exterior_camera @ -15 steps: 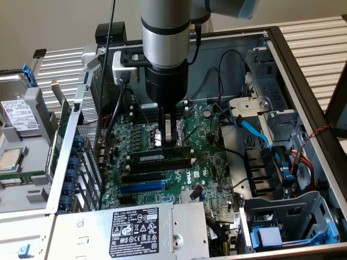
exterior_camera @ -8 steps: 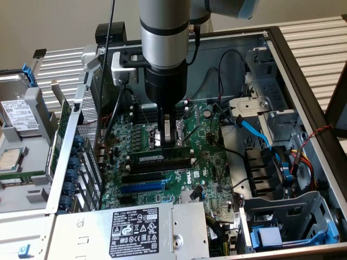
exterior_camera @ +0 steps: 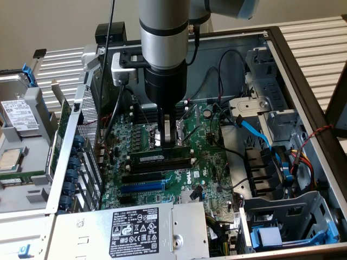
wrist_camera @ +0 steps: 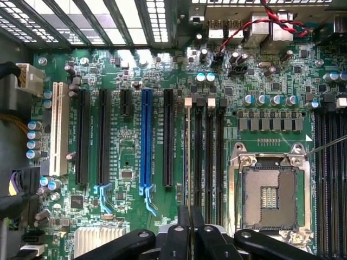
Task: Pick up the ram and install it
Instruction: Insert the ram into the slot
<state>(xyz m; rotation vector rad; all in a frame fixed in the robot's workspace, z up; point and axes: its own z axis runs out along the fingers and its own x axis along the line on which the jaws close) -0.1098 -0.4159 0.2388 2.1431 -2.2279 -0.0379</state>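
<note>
The hand [exterior_camera: 169, 140] was pinching the ram [exterior_camera: 160, 157], which sat on edge over a black slot [wrist_camera: 209, 157] on the motherboard [exterior_camera: 209, 168]. I think a crooked push could have jammed it or bent the slot.

Open computer case [exterior_camera: 303, 70] with green motherboard [wrist_camera: 135, 81], blue expansion slot [wrist_camera: 146, 141], empty CPU socket [wrist_camera: 268, 195].

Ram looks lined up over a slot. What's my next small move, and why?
Probably a short, straight push down. The gripper seems closed on the ram, which the wrist view shows edge-on in line with the memory slot beside the CPU socket. In the exterior view it lies level along that slot. Whether it is fully seated cannot be told, so press gently.
</note>
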